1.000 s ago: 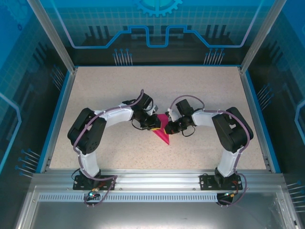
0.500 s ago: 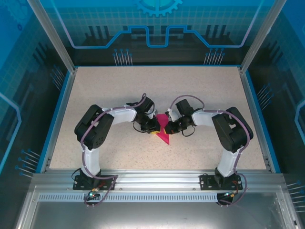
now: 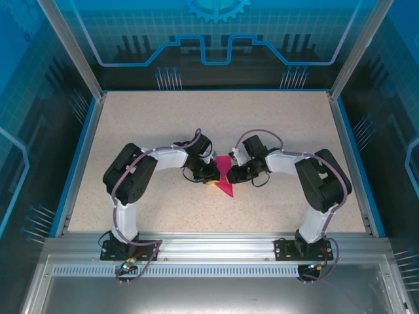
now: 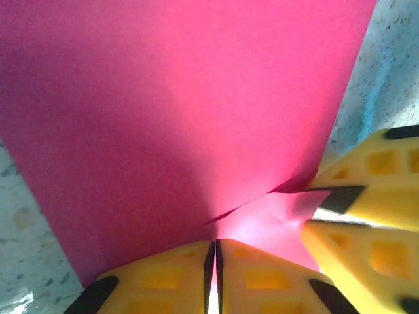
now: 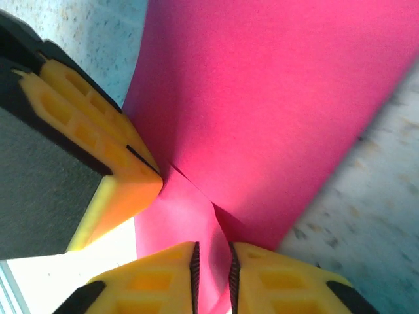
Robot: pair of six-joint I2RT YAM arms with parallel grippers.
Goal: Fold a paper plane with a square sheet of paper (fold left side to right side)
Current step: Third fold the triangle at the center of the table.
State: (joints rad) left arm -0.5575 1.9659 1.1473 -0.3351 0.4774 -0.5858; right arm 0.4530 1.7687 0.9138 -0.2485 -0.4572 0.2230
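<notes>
Nearest us, the pointed tip of the pink paper (image 3: 226,186) aims toward the arm bases. The folded sheet lies on the speckled table (image 3: 163,124), between the two grippers. Just beyond that tip, the left gripper (image 3: 213,176) meets the paper's left side. In its wrist view we see its yellow fingers (image 4: 163,278) pressed together on a raised flap of the paper, with only a hairline slit between them. The right gripper (image 3: 234,175) meets the right side, its fingers (image 5: 281,278) standing slightly apart with paper in the gap. Farther back, the paper's far end shows between both wrists.
</notes>
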